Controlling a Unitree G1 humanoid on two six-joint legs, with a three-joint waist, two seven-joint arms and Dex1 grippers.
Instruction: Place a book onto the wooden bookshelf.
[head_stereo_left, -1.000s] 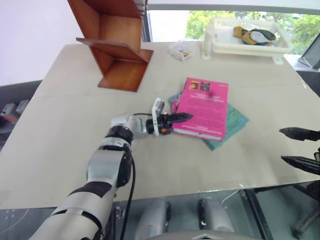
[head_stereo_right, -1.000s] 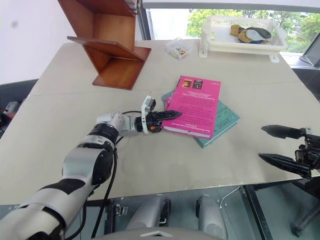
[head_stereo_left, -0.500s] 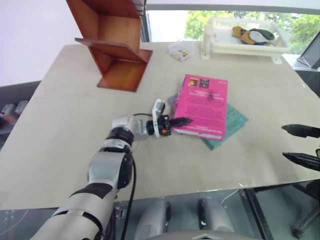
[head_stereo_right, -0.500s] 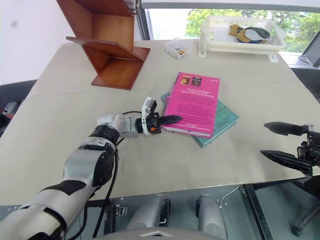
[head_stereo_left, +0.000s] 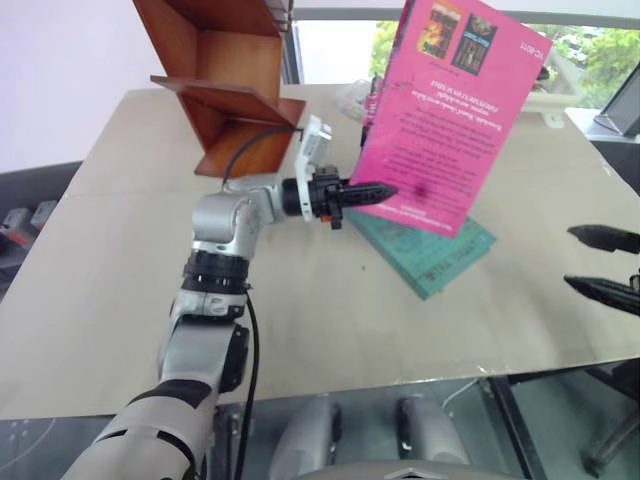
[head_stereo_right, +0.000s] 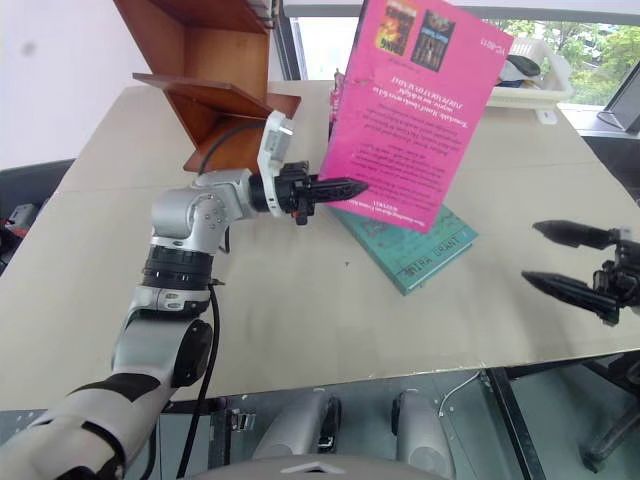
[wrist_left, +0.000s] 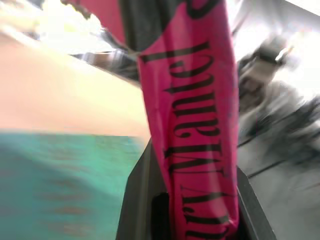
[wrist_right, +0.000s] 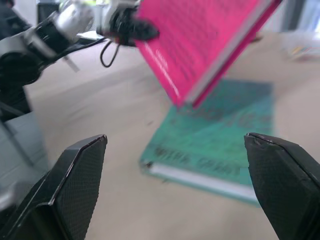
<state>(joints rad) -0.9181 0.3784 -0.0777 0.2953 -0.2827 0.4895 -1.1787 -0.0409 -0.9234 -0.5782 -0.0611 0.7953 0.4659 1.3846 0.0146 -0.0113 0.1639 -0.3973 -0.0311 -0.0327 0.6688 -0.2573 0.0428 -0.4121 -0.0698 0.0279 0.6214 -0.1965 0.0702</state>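
I see the book magenta-pink with dark text — teal-green book, reddish-brown wooden bookshelf, beige table.

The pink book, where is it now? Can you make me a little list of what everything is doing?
pink book: lifted off the table, standing up tilted, cover facing the camera
left gripper: shut on the pink book's lower edge
right gripper: open, holding nothing, off to the right side
green book: lying flat on the table, under where the pink book hangs
wooden bookshelf: at the far left of the table, no book on it yet
white tray: at the far edge, partly hidden by the pink book
table: beige top
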